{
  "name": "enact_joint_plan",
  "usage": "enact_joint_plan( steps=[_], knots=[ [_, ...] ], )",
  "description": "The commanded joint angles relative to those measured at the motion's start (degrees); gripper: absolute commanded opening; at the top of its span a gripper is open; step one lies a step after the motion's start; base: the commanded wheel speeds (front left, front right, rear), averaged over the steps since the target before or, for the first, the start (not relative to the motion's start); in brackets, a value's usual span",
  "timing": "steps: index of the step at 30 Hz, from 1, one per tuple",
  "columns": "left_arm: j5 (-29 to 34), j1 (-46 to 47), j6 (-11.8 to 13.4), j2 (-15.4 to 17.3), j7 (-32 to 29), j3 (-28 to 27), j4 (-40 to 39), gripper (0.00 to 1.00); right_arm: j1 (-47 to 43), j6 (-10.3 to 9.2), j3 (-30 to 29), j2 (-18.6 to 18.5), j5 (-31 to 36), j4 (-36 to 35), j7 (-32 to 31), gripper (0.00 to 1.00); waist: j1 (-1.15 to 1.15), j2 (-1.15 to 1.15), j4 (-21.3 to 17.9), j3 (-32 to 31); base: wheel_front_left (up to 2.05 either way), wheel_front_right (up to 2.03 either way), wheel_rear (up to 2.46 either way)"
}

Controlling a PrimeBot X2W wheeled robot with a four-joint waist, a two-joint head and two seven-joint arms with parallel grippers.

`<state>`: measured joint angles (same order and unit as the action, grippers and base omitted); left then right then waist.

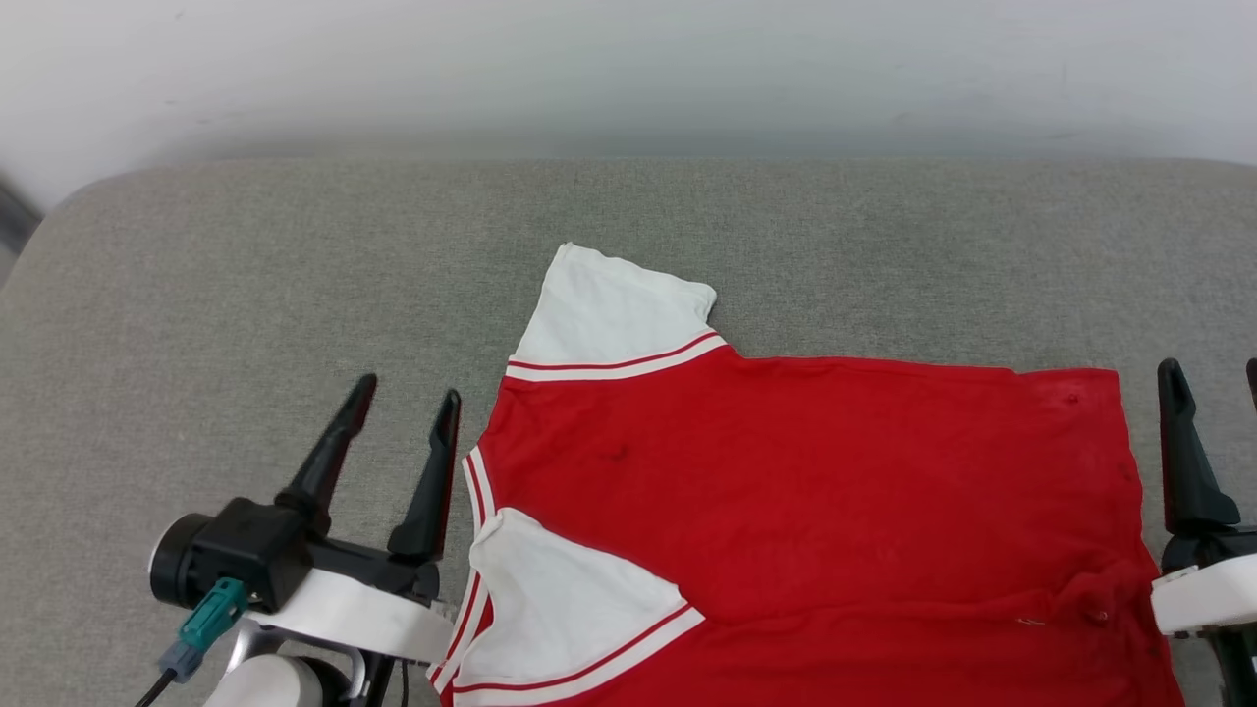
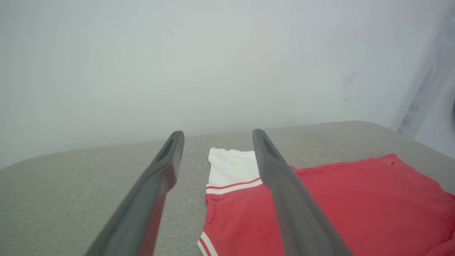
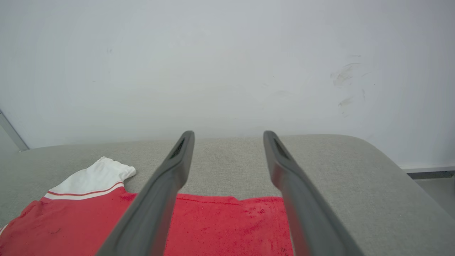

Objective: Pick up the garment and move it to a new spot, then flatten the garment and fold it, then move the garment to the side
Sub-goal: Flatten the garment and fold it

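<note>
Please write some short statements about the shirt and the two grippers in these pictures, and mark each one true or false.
1. The garment lies spread out on the grey table. True.
2. The left gripper is shut on a white sleeve. False: it is open and holds nothing.
3. The right gripper is open and holds nothing. True.
4. A large black print shows on the garment's upper face. False: the face that shows is plain red.
5. Both sleeves are red. False: the far sleeve and the near sleeve are white with red-striped trim.
</note>
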<state>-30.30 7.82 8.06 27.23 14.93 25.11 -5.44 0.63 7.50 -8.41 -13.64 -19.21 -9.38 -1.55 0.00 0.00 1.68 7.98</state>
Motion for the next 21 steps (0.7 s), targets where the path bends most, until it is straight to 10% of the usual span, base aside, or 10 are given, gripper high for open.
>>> enact_joint_plan(
  steps=[1,10,21],
  knots=[
    [1.2,-0.4,0.1,-1.6,0.3,-1.7,-0.6,1.0,-0.4,-0.02,-0.1,1.3,0.0,-0.6,2.1,1.0,0.0,0.0,-0.1,0.1,0.0,0.0,0.0],
    [6.6,-0.3,-6.1,-6.2,0.3,-7.3,0.6,1.0,-0.7,-0.02,1.5,5.5,2.3,1.0,8.5,1.0,0.0,0.0,-1.5,1.5,0.0,0.0,0.0],
    [2.6,16.7,-13.8,2.8,-16.5,-7.2,5.6,1.0,4.5,-0.02,4.2,7.3,3.4,0.4,10.6,1.0,0.0,0.0,-7.8,10.4,0.0,0.0,0.0]
  ],
)
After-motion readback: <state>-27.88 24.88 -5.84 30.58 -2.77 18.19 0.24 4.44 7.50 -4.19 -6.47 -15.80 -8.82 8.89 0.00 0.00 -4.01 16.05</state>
